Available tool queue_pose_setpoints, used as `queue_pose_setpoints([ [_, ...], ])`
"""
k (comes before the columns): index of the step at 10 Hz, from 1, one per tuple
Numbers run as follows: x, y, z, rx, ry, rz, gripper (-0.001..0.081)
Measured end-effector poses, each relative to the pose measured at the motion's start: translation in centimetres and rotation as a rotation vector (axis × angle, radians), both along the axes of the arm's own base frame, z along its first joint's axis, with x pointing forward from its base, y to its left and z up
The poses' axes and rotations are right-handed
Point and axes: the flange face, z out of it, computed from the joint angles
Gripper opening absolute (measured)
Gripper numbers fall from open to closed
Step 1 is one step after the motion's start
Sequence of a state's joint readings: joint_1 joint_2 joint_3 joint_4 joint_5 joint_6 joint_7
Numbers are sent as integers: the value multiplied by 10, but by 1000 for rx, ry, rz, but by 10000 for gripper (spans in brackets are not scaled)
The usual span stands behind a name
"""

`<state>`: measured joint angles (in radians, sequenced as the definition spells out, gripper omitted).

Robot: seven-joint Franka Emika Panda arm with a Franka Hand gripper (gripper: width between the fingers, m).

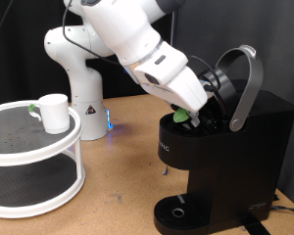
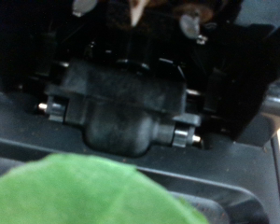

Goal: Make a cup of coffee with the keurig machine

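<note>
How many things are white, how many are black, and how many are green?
White: 3 – the cup, the round two-shelf stand, the robot arm
Black: 1 – the keurig machine, lid up
Green: 1 – the pod top at the gripper, by the machine's opening
Total: 5

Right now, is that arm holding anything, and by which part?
Probably a green-topped pod at the tool, over the keurig machine's open chamber; where it is gripped cannot be told.
</note>
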<state>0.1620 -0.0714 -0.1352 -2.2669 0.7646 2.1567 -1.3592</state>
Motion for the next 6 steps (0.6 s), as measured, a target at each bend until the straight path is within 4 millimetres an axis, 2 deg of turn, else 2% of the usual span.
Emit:
queue_pose_setpoints([
  [1, 1, 2, 1, -1, -1, 3, 491],
  [3, 1, 4, 1, -3, 1, 5, 744],
  [4, 2, 4, 0, -3, 4, 7, 744],
  [5, 2, 5, -1, -4, 6, 8, 795],
  [6, 3, 5, -1, -4, 8, 10, 795],
])
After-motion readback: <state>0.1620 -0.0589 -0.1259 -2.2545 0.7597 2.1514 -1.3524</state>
